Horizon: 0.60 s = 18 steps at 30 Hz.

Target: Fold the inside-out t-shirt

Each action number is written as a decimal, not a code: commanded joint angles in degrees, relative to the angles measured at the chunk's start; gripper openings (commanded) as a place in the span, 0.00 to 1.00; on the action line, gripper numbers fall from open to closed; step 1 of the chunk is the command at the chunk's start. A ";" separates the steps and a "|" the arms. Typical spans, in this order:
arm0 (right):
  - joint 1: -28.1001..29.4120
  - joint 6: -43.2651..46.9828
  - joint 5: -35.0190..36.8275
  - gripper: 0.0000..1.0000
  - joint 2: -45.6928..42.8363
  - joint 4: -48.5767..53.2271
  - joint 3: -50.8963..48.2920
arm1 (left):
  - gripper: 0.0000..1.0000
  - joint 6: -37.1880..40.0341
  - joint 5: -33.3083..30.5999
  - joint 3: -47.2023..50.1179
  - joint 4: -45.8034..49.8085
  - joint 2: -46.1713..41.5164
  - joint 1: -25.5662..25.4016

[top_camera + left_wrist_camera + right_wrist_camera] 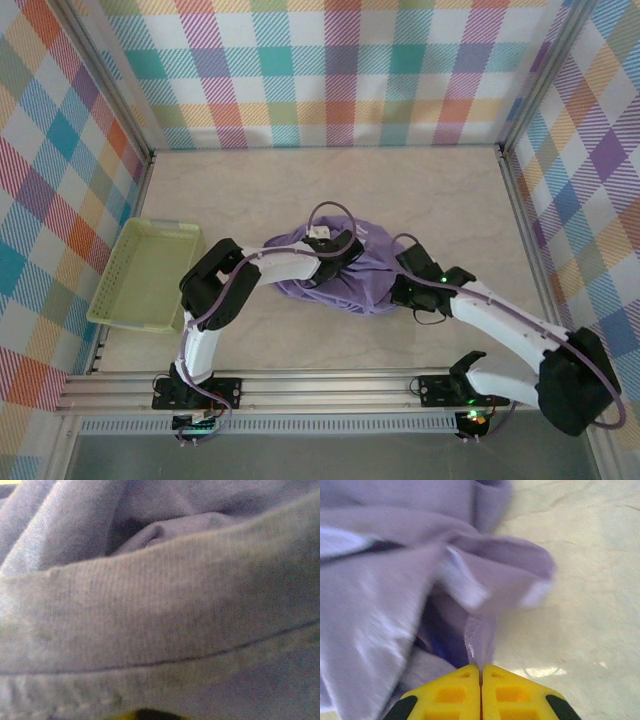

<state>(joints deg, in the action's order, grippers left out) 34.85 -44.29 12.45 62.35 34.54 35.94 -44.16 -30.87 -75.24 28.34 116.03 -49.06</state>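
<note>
T-shirt [360,290], pinched by right hand [481,667], lies apart from green basket [150,275]

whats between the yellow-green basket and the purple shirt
Top view: the left arm's elbow crosses the gap between basket and t-shirt; otherwise just bare table.

A robot lab test cell: plaid backdrop walls [330,70] on aluminium framing [330,385] enclose a marbled table [330,190].
</note>
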 commanded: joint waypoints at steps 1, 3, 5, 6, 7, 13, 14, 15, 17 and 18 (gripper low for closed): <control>-0.40 -2.01 3.05 0.09 -5.34 6.43 -3.55 | 0.25 -2.48 -1.25 1.82 6.28 0.73 1.68; -0.40 -3.27 2.88 0.08 -7.94 6.94 -5.51 | 0.25 -2.68 -1.26 1.71 6.29 0.78 1.67; -0.40 -4.81 1.57 0.07 -8.84 6.59 -6.93 | 0.26 -2.80 -1.21 1.67 6.39 0.73 1.64; -0.40 -5.77 0.77 0.06 -8.77 6.38 -7.52 | 0.26 -2.88 -1.21 1.57 6.55 0.71 1.68; -0.40 -6.56 0.06 0.06 -8.65 6.03 -8.01 | 0.26 -2.95 -1.20 1.53 6.63 0.61 1.66; -0.40 -6.45 0.50 0.32 -7.57 7.39 -7.02 | 0.26 -1.36 0.83 3.07 3.87 -0.61 1.68; -0.40 -5.15 0.72 0.35 -7.99 7.79 -5.77 | 0.26 -0.72 1.62 3.42 2.99 -0.88 1.59; -0.40 -3.40 0.40 0.36 -8.45 7.45 -4.41 | 0.26 -0.21 2.28 3.47 2.48 -0.96 1.52; -0.40 -0.03 -1.48 0.36 -9.10 5.59 -2.21 | 0.26 0.21 2.65 3.38 2.17 -1.11 1.25; -0.40 1.78 -3.50 0.34 -9.02 3.43 -1.48 | 0.26 0.36 2.57 3.40 2.10 -1.07 1.10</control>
<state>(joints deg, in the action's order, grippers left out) 34.81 -47.53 11.86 54.46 40.80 30.52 -45.19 -31.38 -73.69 28.14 115.11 -48.31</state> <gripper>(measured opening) 0.349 0.260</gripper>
